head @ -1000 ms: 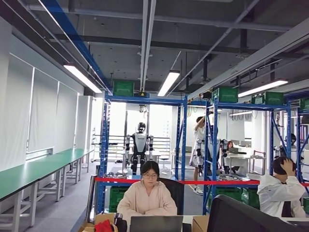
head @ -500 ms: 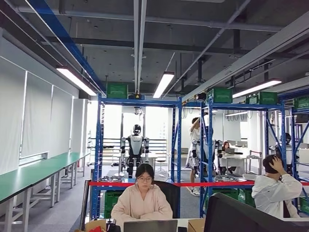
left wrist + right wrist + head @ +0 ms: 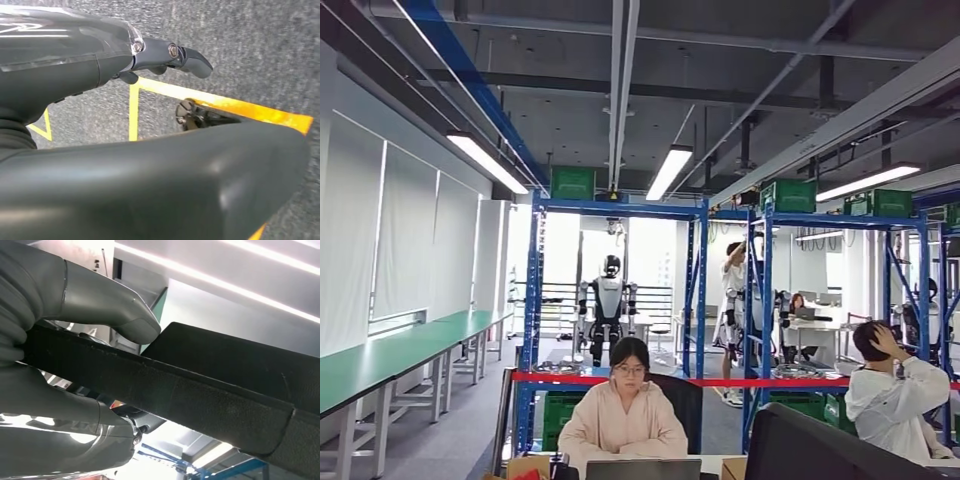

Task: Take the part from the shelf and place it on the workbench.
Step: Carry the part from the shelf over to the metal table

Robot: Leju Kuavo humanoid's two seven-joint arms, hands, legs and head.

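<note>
Part (image 3: 226, 375) held in the right hand (image 3: 75, 365), a dark textured piece.
The thick grey thumb (image 3: 113, 310) presses on one face and the fingers (image 3: 75, 440) lie on the other face. The left hand (image 3: 113, 65) hangs above grey floor (image 3: 264, 45) with yellow lines (image 3: 226, 102); its fingers are apart and hold nothing. Ahead, a person (image 3: 624, 410) sits before blue shelves (image 3: 618, 300).

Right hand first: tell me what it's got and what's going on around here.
The right hand grips a long black part, thumb on one side, fingers on the other. The left hand holds nothing and hangs over grey floor with yellow lines. Ahead, a person sits at a laptop in front of a red tape, with blue shelves beyond. Green workbenches run along the left wall.
</note>
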